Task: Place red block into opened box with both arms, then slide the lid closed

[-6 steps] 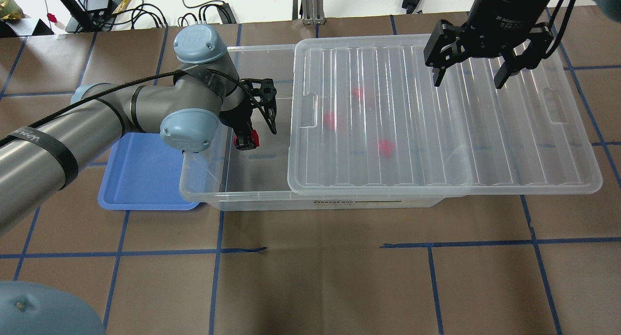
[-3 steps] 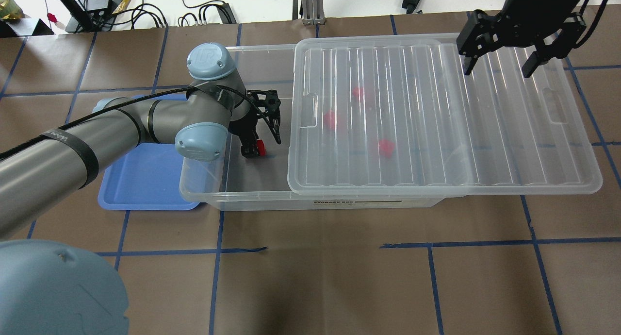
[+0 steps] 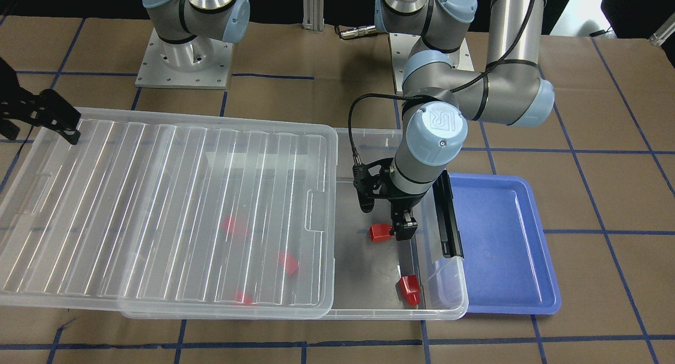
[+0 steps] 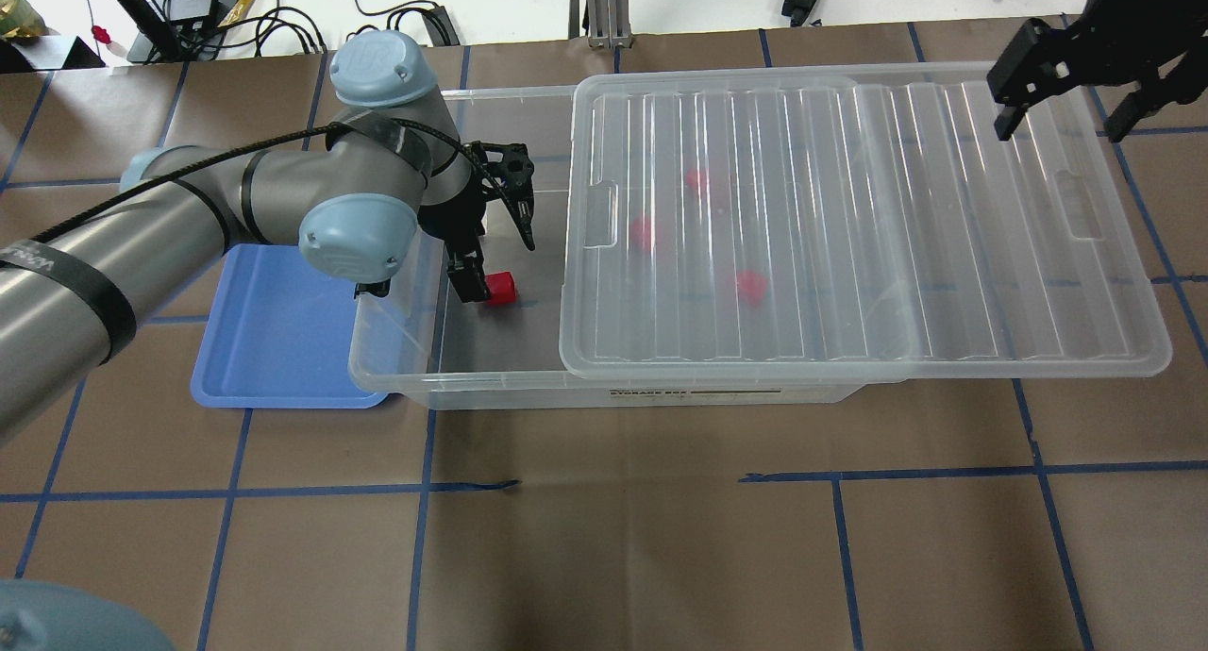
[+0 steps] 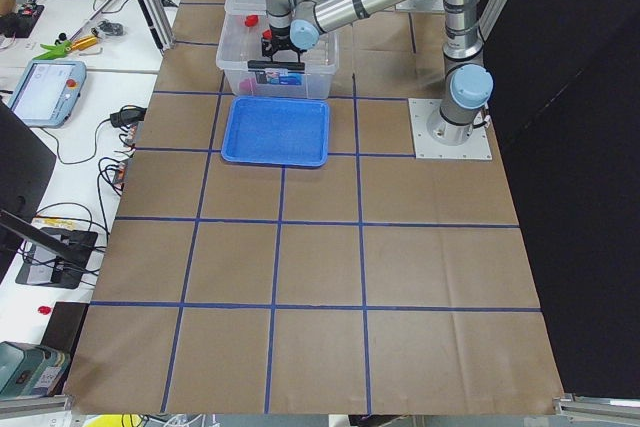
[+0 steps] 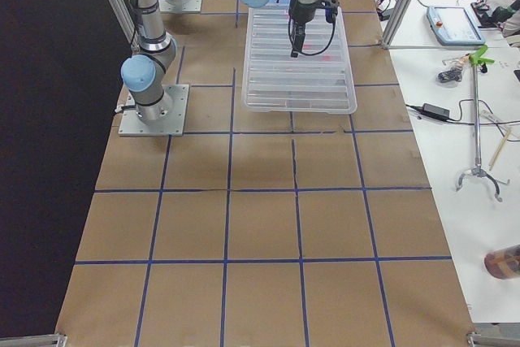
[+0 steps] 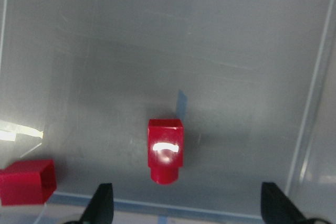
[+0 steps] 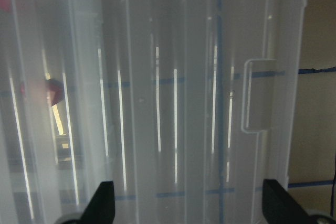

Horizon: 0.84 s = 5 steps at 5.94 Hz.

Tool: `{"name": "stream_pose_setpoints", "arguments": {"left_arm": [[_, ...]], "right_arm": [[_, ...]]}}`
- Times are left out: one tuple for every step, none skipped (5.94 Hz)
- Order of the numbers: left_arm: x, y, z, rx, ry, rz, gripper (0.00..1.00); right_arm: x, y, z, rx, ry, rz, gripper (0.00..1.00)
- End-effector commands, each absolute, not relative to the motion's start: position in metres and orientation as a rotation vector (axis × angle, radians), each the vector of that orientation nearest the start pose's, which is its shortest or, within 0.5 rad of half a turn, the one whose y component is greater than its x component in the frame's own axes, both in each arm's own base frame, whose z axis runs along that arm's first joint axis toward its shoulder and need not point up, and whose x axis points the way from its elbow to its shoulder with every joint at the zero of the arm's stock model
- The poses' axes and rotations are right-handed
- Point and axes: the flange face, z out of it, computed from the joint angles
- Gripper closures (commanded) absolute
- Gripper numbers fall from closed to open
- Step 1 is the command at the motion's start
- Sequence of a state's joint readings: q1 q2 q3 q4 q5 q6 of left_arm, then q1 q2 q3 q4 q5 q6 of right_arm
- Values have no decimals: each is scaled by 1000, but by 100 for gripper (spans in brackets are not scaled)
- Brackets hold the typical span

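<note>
left tool (image 4: 498, 266): released, jaws wide, pointing down into the uncovered end of the box; nothing gripped
red block (image 4: 501, 290): lying on the box floor between the left tool's fingers; the wrist view shows a gap on both sides, and from the front one finger (image 3: 403, 229) sits just beside it
right tool (image 4: 1062, 127): released, jaws wide, holding nothing; hangs above the lid's outer end near its notched tab, apart from it
box (image 4: 453, 382): clear bin on the tabletop, the end on the robot's left open
lid (image 4: 849, 236): rests flat on the box, offset toward the robot's right; covers most of the box and overhangs past that end
latch bar (image 3: 448, 216): black, on the box's short wall at the open end
spare red block (image 3: 408, 290): also on the floor of the open end, in the corner by the latch wall, apart from the first
covered red blocks (image 4: 696, 181): three, seen blurred through the lid, spread apart
blue tray (image 4: 274, 349): on the tabletop just beside the box's latch end, partly hidden by the left arm
tabletop (image 4: 661, 538): brown paper with a blue tape grid
</note>
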<state>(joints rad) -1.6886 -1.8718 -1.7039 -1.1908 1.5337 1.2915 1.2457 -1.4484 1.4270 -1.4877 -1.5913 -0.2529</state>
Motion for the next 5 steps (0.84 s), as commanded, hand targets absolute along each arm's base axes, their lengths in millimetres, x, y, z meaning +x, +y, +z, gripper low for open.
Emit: {"name": "stream_pose_setpoints", "arguments": {"left_arm": [[-200, -530, 405, 2041, 2511, 126, 1], [-199, -512, 447, 1964, 2574, 150, 1], [-198, -496, 463, 1671, 2755, 121, 1], [-195, -485, 478, 1406, 2872, 83, 1], [-192, -479, 492, 1029, 3011, 46, 1]], "right_arm": [[-160, -563, 447, 126, 3142, 125, 0], [-199, -567, 424, 159, 3140, 131, 0], [-230, -567, 389, 185, 3135, 131, 0], [-237, -560, 362, 177, 3150, 100, 0], [-235, -555, 344, 186, 3160, 74, 0]]}}
